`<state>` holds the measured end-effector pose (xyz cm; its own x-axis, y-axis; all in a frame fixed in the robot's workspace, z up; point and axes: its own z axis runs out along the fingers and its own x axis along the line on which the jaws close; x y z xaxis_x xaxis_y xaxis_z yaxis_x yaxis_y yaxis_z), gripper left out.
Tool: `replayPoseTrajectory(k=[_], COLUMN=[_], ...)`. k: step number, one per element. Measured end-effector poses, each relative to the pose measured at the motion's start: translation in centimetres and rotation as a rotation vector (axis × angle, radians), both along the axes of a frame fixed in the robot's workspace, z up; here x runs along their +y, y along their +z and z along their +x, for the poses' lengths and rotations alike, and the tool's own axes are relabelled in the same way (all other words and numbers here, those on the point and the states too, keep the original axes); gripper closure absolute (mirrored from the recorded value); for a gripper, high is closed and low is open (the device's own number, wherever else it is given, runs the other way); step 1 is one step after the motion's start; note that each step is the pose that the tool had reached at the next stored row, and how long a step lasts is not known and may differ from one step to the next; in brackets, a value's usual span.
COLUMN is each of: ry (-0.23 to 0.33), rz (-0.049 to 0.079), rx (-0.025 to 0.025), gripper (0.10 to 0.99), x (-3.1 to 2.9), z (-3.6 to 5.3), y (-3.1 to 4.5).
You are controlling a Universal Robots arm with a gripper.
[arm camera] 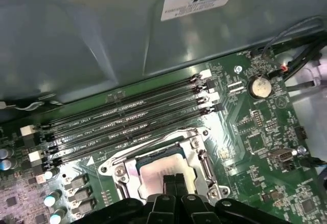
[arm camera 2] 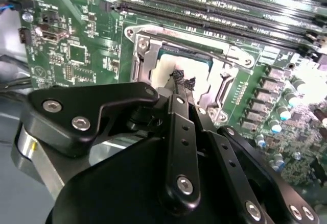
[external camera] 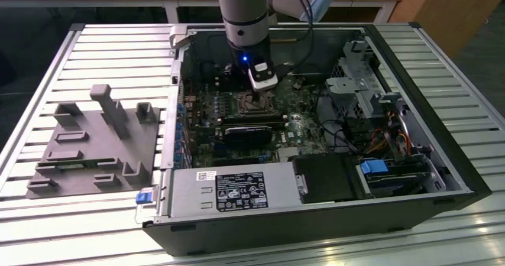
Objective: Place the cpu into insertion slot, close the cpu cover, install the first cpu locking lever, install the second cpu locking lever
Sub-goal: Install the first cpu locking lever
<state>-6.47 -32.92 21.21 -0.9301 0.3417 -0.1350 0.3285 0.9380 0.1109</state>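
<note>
The cpu (arm camera 2: 164,70), a pale square chip, lies flat in the insertion slot (external camera: 246,104) on the green board inside the open computer case. The silvery cpu cover (arm camera 2: 231,56) lies down around it, its cut-out framing the chip (arm camera: 152,167). A thin metal lever (arm camera 2: 204,47) runs along one edge of the cover (arm camera: 197,155). My gripper (arm camera 2: 183,79) stands straight above the chip, its black fingers shut together with nothing between them and their tips at the chip's top. The gripper (arm camera: 174,179) shows the same in the first wrist view, and the gripper (external camera: 252,93) hangs over the socket.
Long black memory slots (arm camera: 127,122) run beside the socket. A black card (external camera: 248,133) and the power supply (external camera: 229,189) lie nearer the case front. A drive cage (external camera: 363,83) with cables stands at the exterior view's right. A grey fixture (external camera: 94,142) sits left of the case.
</note>
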Motion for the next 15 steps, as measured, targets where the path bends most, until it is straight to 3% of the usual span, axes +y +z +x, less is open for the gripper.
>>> replayPoseTrajectory(k=[10,15], ry=[0.0,0.0], rz=[0.0,0.0], rx=[-0.0001,-0.0002], gripper=[0.984,0.984], x=[0.0,0.0], z=[0.01,0.02], y=[2.05,2.24])
